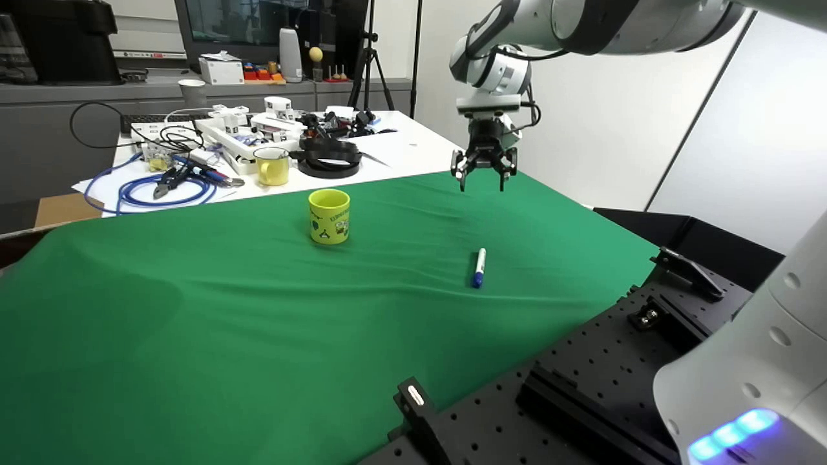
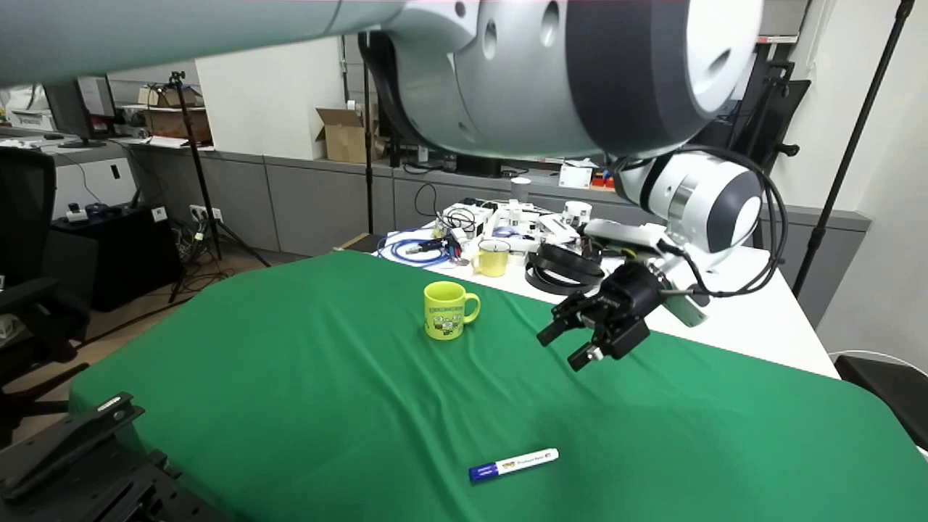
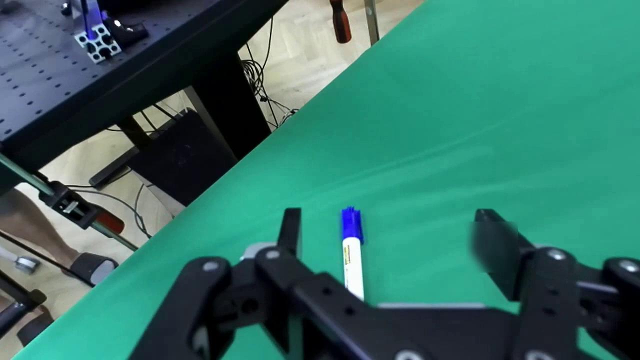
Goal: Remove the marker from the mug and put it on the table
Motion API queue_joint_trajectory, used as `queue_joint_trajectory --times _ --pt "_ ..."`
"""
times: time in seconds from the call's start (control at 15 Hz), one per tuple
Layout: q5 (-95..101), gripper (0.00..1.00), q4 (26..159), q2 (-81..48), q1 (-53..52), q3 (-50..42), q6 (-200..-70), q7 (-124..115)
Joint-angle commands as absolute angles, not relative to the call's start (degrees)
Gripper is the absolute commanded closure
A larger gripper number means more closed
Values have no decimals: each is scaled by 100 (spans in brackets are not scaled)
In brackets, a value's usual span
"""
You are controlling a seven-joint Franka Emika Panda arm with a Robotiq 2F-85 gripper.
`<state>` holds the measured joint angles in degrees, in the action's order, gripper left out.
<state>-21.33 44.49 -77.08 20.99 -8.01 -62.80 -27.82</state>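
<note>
Marker (image 2: 514,465), slim white plastic barrel (image 3: 353,265) with blue cap (image 3: 352,225), lies flat on green-cloth-covered desk (image 2: 290,406), well apart from yellow-green printed mug (image 2: 444,312). Black two-fingered end effector (image 1: 482,185) spread, empty, raised, also clear of mug. Handling, judged: light, stiff, smooth, apt to roll; pinch across mid-barrel, not cap, which could pull off.
</note>
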Motion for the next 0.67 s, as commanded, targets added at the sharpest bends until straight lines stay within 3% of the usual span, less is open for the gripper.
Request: queue_joint_trajectory --times 0.0,0.6 --pt "-2218 0 4315 -7285 2077 -715 -5799 -2845" --pt "-2133 0 4338 -7116 2000 -717 -5479 -2666"
